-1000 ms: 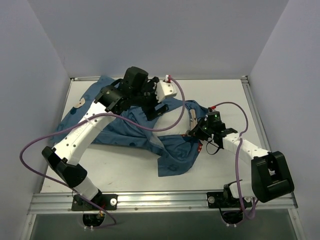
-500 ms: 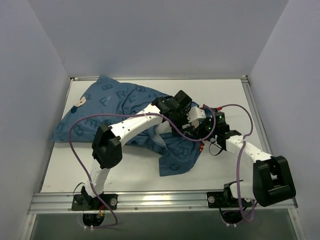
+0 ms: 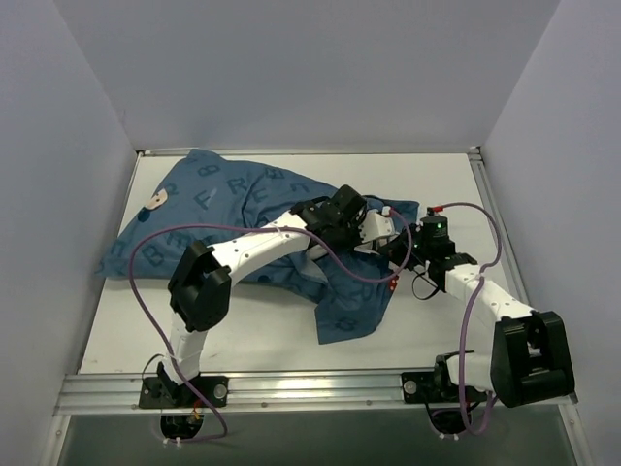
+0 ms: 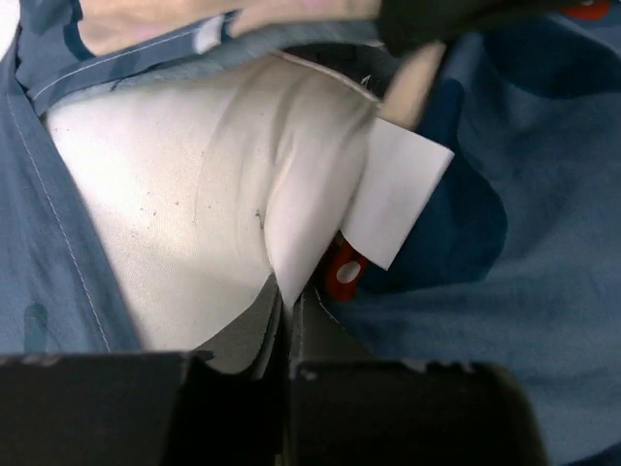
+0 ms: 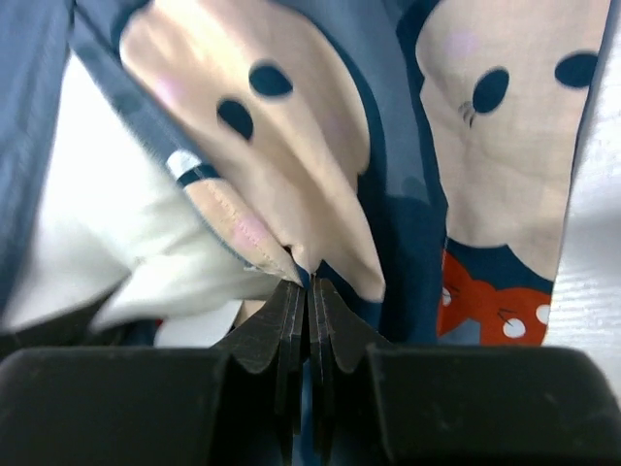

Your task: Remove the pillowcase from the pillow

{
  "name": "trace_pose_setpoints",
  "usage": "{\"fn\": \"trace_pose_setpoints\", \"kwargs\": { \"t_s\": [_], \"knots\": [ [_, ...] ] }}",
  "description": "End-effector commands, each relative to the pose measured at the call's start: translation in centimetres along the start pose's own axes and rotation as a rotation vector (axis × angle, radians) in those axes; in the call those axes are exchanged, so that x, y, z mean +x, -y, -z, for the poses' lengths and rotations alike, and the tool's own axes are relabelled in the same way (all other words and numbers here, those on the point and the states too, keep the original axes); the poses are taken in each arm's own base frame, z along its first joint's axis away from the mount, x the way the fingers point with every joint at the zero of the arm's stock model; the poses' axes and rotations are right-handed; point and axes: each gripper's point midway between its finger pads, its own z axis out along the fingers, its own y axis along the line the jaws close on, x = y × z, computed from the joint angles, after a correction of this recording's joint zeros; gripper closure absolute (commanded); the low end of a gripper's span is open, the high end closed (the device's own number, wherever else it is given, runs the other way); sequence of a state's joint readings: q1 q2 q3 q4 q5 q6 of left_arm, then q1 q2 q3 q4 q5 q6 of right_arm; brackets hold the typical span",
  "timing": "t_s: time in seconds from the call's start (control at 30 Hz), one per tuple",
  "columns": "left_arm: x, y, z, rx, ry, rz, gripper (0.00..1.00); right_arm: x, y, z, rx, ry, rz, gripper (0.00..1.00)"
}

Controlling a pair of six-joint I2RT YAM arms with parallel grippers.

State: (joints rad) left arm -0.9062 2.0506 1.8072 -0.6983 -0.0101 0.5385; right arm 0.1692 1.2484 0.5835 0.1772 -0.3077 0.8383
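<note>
The blue pillowcase (image 3: 223, 209) has big dark blue letters printed all over it. In the top view, an F and an R sit side by side on its far part. A B sits near its far edge. The other letters are too crumpled to read. The white tag (image 4: 398, 206) shows no words.

A white table (image 3: 252, 335) forms the floor of the enclosure; a ribbed aluminium rail (image 3: 320, 391) runs along the table's near edge; a thin metal strip (image 3: 427, 151) lines its far edge, and a second strip (image 3: 488, 184) lines its right edge; beyond the table rise a plain pale back wall (image 3: 310, 68), a left wall (image 3: 53, 184) and a right wall (image 3: 572, 165), all bare.
</note>
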Motion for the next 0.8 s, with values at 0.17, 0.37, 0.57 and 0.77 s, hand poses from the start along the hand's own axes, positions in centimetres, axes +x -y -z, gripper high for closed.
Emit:
{"fn": "trace_pose_setpoints", "kwargs": {
  "t_s": [0.17,0.37,0.57,0.77],
  "knots": [
    [7.0,1.5,3.5,-0.053,-0.109,-0.187,0.98,-10.2,1.7,-0.5,0.207,0.29,-0.074,1.0],
    [8.2,3.1,4.8,-0.018,-0.075,-0.226,0.98,-13.1,5.1,-4.6,0.333,0.274,-0.155,1.0],
    [8.9,3.7,7.0,-0.006,-0.062,-0.222,0.98,-15.3,11.4,-6.2,0.492,0.281,-0.227,1.0],
    [6.6,1.1,10.2,0.008,0.065,-0.025,0.98,-13.6,12.6,-5.7,0.496,0.236,-0.161,1.0]
  ]
}}
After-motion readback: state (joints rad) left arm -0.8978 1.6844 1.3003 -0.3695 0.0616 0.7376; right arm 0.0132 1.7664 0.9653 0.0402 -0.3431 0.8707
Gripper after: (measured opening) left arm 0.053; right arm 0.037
